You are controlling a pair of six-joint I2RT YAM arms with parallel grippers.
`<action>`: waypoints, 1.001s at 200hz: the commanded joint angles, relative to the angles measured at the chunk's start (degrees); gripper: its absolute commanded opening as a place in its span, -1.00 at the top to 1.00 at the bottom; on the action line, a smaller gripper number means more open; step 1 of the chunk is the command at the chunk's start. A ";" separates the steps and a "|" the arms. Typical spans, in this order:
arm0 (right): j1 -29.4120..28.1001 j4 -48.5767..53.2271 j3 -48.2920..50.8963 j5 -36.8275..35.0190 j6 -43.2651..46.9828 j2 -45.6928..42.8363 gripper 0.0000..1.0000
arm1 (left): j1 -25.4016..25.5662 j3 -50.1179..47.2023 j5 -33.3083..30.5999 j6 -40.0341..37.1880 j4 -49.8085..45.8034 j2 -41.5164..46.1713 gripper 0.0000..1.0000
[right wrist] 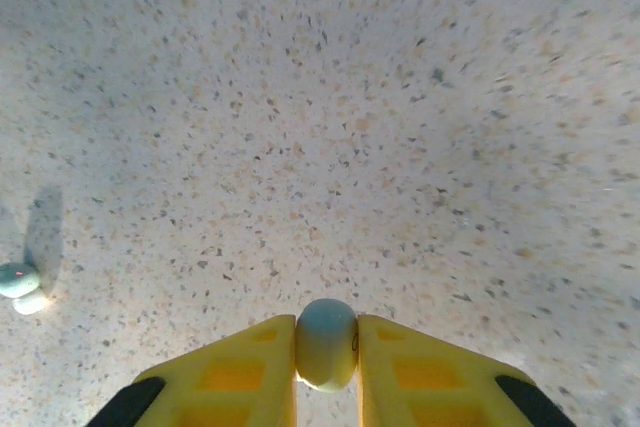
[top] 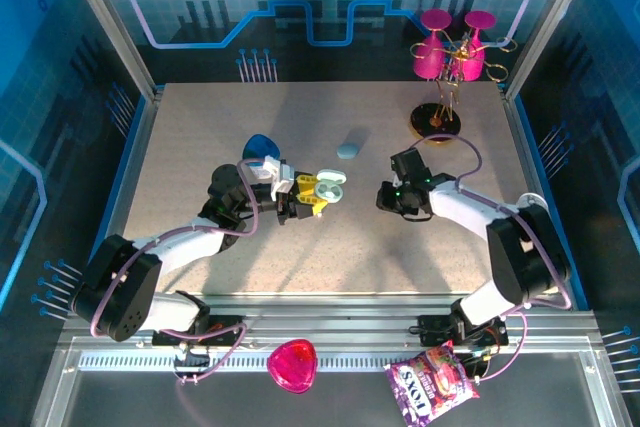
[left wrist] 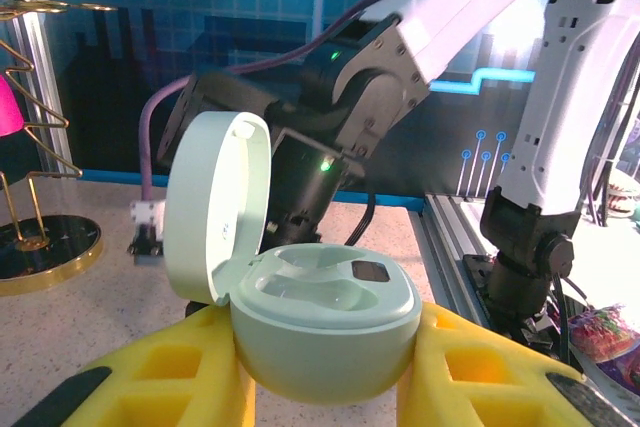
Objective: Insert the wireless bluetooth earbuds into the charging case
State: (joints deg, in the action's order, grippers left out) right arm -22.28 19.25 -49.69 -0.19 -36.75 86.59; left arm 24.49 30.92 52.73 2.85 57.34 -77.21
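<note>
Nearest, the left pincer (left wrist: 325, 352) is pressed in on the lower shell of the mint-green, pebble-shaped plastic charging case (left wrist: 325, 322). The lid is hinged up and both moulded sockets are bare. Just right of that case, apart from it and not yet over it, the right pincer (right wrist: 327, 339) pinches a tiny pale-blue, rounded plastic earbud (right wrist: 327, 349) between its yellow pads. A second earbud (right wrist: 18, 280) lies loose on the speckled grey surface (top: 200, 127); where it sits from the case I cannot tell. Beyond the case rests a closed pale-blue oval case (top: 347, 149).

The earbud looks feather-light, hard and glossy, so it may twist or squirt out under a hard squeeze. It is best taken across its rounded body, leaving the seating end free. The case is light and smooth too, so it is best braced low on its shell.
</note>
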 commanded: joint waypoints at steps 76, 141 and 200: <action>-11.12 22.46 -16.42 -18.00 9.33 -13.49 0.63 | -1.22 2.20 -4.38 -0.87 1.65 -8.09 0.35; -21.61 20.26 -24.71 -18.91 15.92 -14.00 0.60 | -1.36 3.08 -4.46 -1.64 0.26 -9.12 0.35; -26.32 17.39 -26.33 -16.60 19.93 -12.11 0.61 | -1.44 3.62 -4.24 -1.56 -0.74 -9.15 0.35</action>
State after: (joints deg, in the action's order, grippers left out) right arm -47.27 37.82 -73.84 -17.17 -19.35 73.25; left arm 23.53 32.82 48.60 2.63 56.95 -86.21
